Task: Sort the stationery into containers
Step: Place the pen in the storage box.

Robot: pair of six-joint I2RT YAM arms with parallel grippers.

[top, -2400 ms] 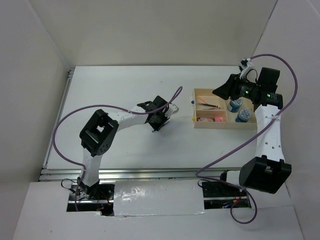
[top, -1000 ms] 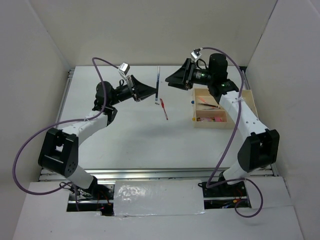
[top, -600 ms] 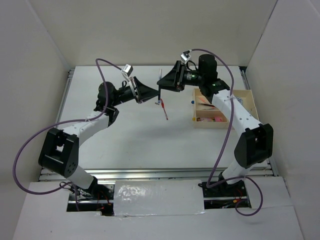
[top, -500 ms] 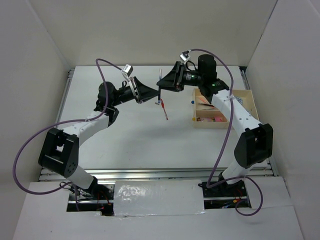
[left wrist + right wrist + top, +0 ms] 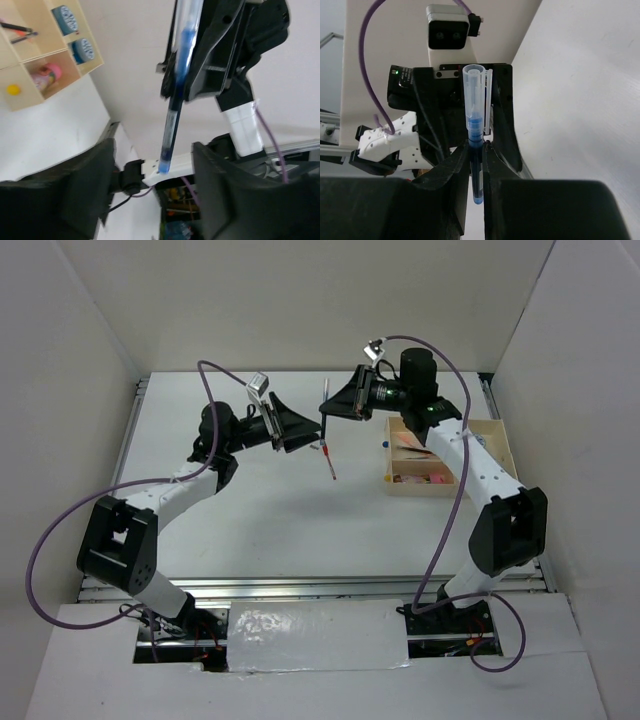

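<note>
Dark blue pen [image 5: 474,125]: location at this entry? (Observer)

Me: It was up in the air above the table [image 5: 250,530], upright, clamped in my right pincer [image 5: 476,150]. Both fingers were pressed against the lower barrel. The clear cap end stuck out above them, and the tip showed low in the slit between them.

Observer: And the left pincer [image 5: 152,145]?

Me: It stood with its fingers spread wide, holding nothing. It faced the right pincer from just beside it. In the left wrist view the pen hung in front of the gap between my left fingers [image 5: 85,175]. I saw no contact with either one.

Observer: Pen's position relative to the tray [image 5: 440,490]?

Me: The tray lay on the table well apart from the pen, on my right side. Noted in it: two blue-and-white rolls [image 5: 67,19], each in its own compartment, and a pink cylinder [image 5: 47,74] in a neighbouring one. A red pen [image 5: 329,464] lay flat on the table, just below the held pen in the top view, touching neither pincer.
</note>
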